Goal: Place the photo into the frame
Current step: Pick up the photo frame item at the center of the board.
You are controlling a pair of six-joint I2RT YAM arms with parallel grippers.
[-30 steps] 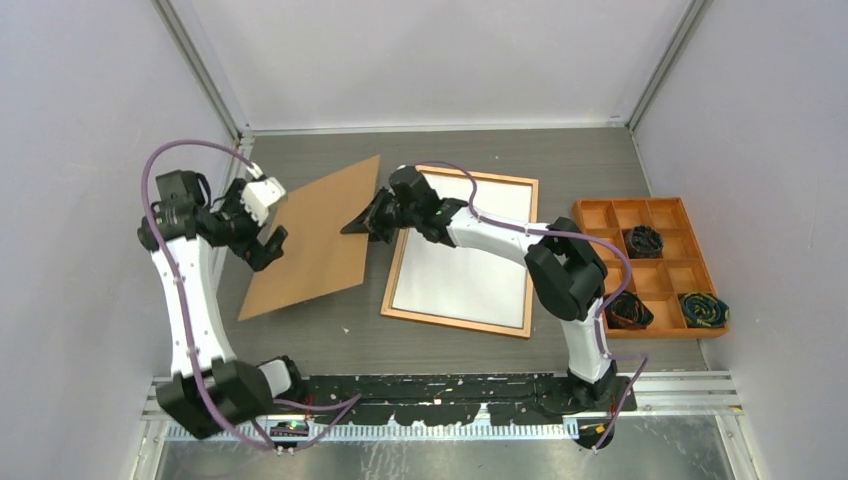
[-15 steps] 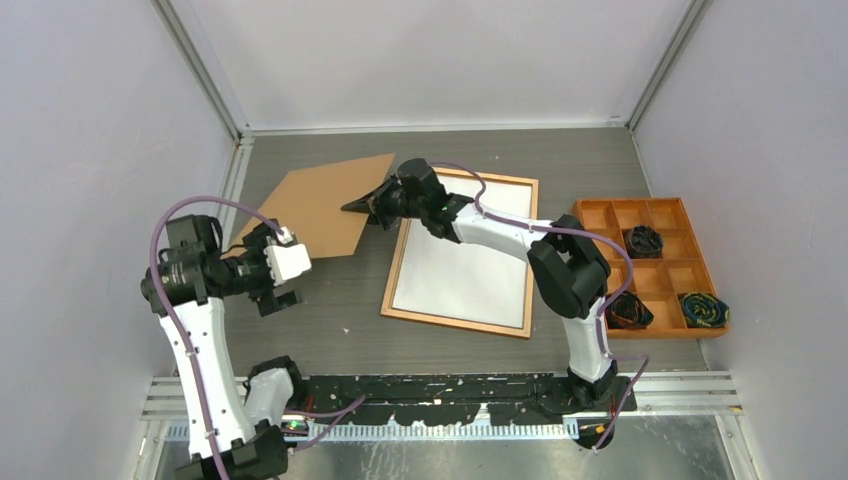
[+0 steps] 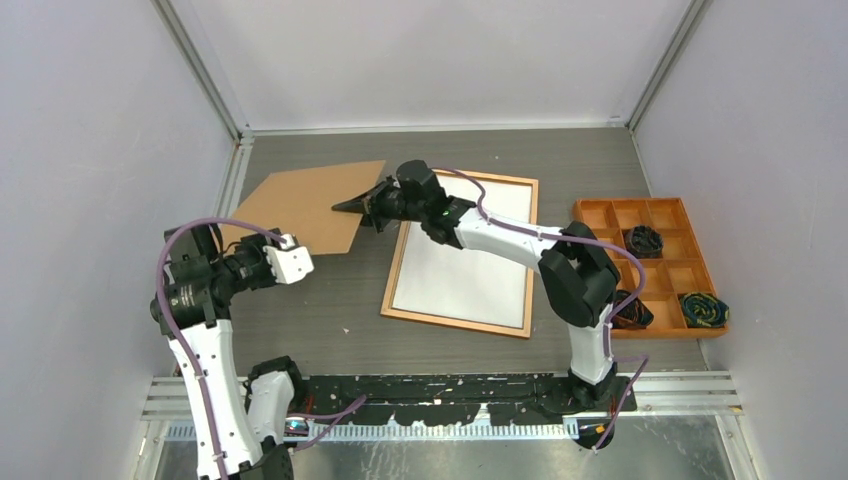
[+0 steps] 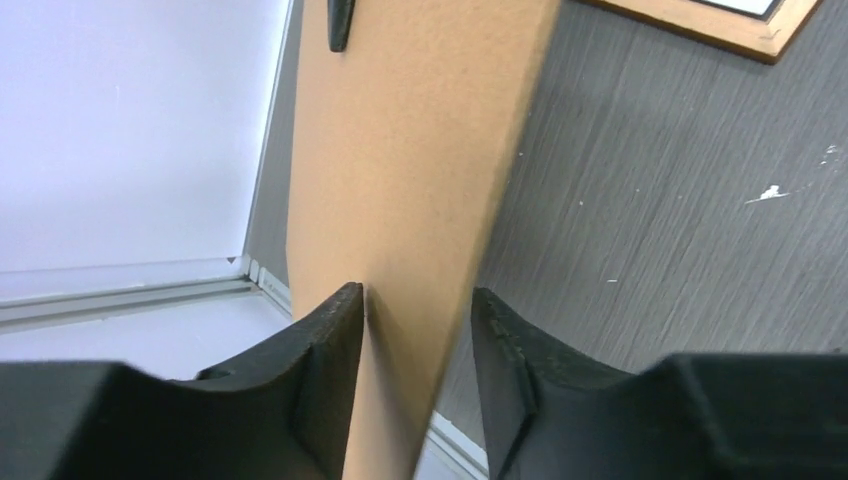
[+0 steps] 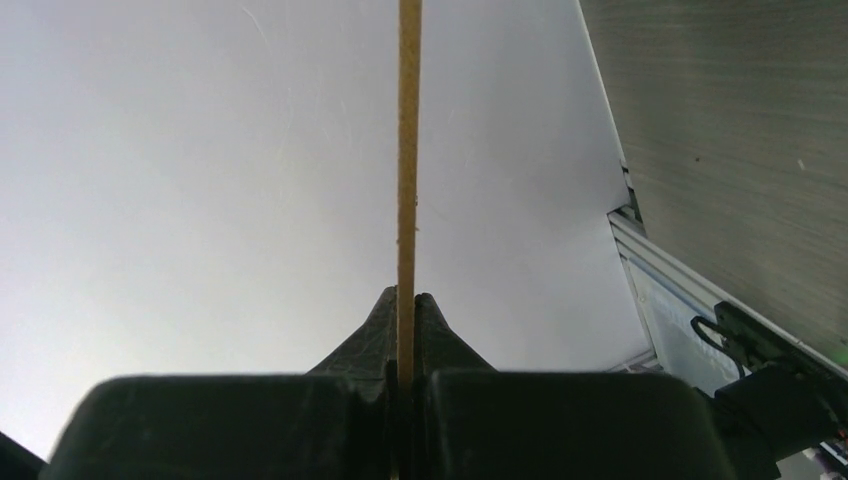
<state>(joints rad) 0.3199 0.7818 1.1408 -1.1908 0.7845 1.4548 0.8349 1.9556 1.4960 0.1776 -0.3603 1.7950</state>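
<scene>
On table, centre-right, frame (image 3: pixel 455 322) lies flat, long side running away from arm bases. Photo (image 3: pixel 465 260) sits inside it, filling almost the whole opening; only a plain white face shows, print side not visible.

R gripper (image 3: pixel 352 205) hangs just past frame's far-left corner, jaws fully closed on middle of board's right edge. R wrist view shows the board edge-on, pinched between both fingertips (image 5: pixel 385 310).

L gripper (image 4: pixel 415 310) is abt half open and straddles board's near-left edge. One finger (image 4: pixel 335 330) is right against the board, the other stands off w/ a gap, so no clamp. L gripper holds nothing.

Far right, well apart from frame, an orange tray (image 3: pixel 650 202) holds dark bundles (image 3: pixel 643 240) in 3 compartments. Table (image 3: pixel 450 150) is grey wood-grain.
</scene>
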